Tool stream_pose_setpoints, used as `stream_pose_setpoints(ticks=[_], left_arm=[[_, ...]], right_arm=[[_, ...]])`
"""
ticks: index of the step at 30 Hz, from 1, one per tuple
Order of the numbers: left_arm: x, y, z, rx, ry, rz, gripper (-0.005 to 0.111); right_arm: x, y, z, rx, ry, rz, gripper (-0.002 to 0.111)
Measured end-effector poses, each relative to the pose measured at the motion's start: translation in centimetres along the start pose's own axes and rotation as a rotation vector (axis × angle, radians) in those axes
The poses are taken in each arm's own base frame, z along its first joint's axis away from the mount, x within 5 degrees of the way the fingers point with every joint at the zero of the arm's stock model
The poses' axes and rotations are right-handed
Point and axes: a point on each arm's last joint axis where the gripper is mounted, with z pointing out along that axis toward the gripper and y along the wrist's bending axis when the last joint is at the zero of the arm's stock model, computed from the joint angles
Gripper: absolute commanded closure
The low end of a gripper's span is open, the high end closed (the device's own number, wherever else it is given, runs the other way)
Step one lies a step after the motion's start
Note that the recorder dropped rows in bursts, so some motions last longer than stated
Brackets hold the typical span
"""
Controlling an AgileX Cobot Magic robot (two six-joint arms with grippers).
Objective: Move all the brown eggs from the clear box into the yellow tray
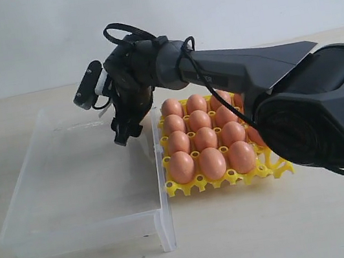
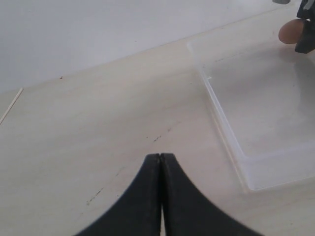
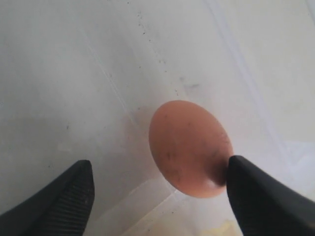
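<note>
The clear box (image 1: 69, 184) fills the left half of the exterior view and looks empty apart from one brown egg (image 3: 189, 147). That egg sits low and right of centre in the right wrist view, close to the box wall. The yellow tray (image 1: 232, 177), centre-right, is packed with eggs (image 1: 211, 162).

The right gripper (image 1: 127, 133) hangs over the box's upper right corner, spread wide around that egg, one finger (image 3: 256, 191) touching it. I'd centre it first so both sides land together, then squeeze gently.

The left gripper (image 2: 160, 157) is pinched together at the bottom of its own view, holding nothing.
</note>
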Motion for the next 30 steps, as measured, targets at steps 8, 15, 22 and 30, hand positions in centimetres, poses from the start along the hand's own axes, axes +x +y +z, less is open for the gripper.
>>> stream_pose_setpoints(ticks=[8,15,22,30], left_arm=[[0.0,0.0,0.0,0.0,0.0,0.0,0.107],[0.0,0.0,0.0,0.0,0.0,0.0,0.107],[0.0,0.0,0.0,0.0,0.0,0.0,0.107],[0.0,0.0,0.0,0.0,0.0,0.0,0.107]], right_arm=[[-0.2,-0.4,-0.9,0.03,0.018,-0.161,0.037],[-0.8,-0.1,-1.9,0.026,-0.004,-0.215,0.038],[-1.2,-0.2,-1.9,0.041,-0.047,-0.225,0.038],[-1.0,0.0,-1.8,0.019,-0.028,-0.057,0.038]])
